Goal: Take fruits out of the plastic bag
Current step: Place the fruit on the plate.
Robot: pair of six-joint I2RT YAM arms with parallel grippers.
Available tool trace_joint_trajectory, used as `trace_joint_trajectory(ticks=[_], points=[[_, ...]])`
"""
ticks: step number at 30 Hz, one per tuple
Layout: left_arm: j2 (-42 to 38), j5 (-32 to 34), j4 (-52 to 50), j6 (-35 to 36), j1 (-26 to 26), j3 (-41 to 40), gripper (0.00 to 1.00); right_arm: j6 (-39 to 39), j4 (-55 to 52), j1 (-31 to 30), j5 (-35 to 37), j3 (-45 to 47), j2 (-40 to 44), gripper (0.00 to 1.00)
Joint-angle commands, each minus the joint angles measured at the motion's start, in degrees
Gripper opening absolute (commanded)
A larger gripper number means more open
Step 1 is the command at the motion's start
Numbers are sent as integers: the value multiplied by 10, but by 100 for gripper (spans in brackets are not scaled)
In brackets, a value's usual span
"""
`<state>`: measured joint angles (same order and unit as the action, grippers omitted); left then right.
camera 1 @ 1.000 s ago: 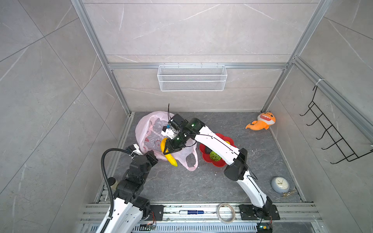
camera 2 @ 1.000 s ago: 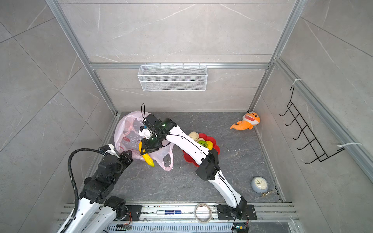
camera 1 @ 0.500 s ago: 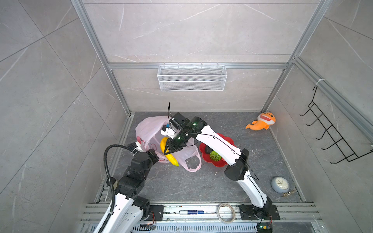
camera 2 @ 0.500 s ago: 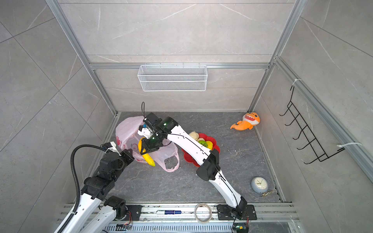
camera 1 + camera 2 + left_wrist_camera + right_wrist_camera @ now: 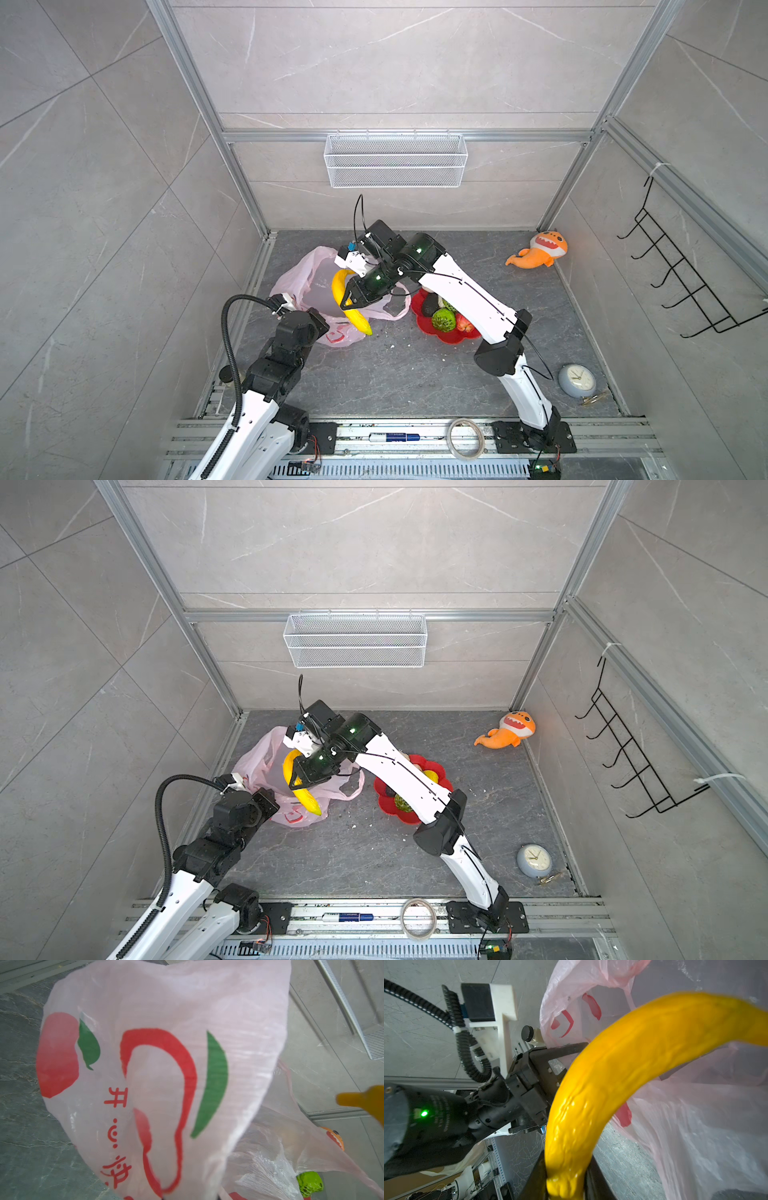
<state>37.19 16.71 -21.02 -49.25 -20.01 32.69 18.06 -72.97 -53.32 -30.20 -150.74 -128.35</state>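
The pink plastic bag point(image 5: 309, 280) lies crumpled at the left of the floor in both top views, and its printed side point(image 5: 162, 1076) fills the left wrist view. My left gripper point(image 5: 322, 330) is shut on the bag's near end. My right gripper point(image 5: 347, 302) is shut on the curved yellow banana point(image 5: 341, 286), holding it above the bag's mouth. In the right wrist view the banana point(image 5: 623, 1076) arcs out from between the fingers point(image 5: 596, 1180). Other fruits sit on the red plate point(image 5: 449, 338): a bumpy green ball point(image 5: 444, 320), a red apple point(image 5: 464, 324) and a dark avocado point(image 5: 429, 308).
An orange plush shark point(image 5: 538, 251) lies at the back right. A round clock point(image 5: 577, 379) sits at the front right corner. A wire basket point(image 5: 395, 160) hangs on the back wall and a black hook rack point(image 5: 681, 282) on the right wall. A tape roll point(image 5: 466, 438) rests on the front rail.
The bag has sagged and bunched lower, its printed end drawn toward the front by my left gripper. The banana has risen slightly in my right gripper.
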Motion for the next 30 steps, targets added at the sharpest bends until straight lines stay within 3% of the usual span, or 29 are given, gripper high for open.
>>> trace_joint_trajectory(ticks=[1, 10, 17, 22, 30], points=[[9, 25, -4, 8, -2, 27, 0, -19, 5, 0, 19, 15, 41, 18], [14, 26, 3, 2, -2, 24, 0, -15, 37, 18, 119, 143, 133, 18], [6, 15, 9, -3, -2, 14, 0, 100, 160, 62, 274, 347, 241, 19], [-3, 8, 5, 1, -2, 12, 0, 188, 216, 96, 333, 460, 263, 19], [-19, 7, -8, 5, -2, 10, 0, 306, 268, 134, 421, 543, 246, 21]])
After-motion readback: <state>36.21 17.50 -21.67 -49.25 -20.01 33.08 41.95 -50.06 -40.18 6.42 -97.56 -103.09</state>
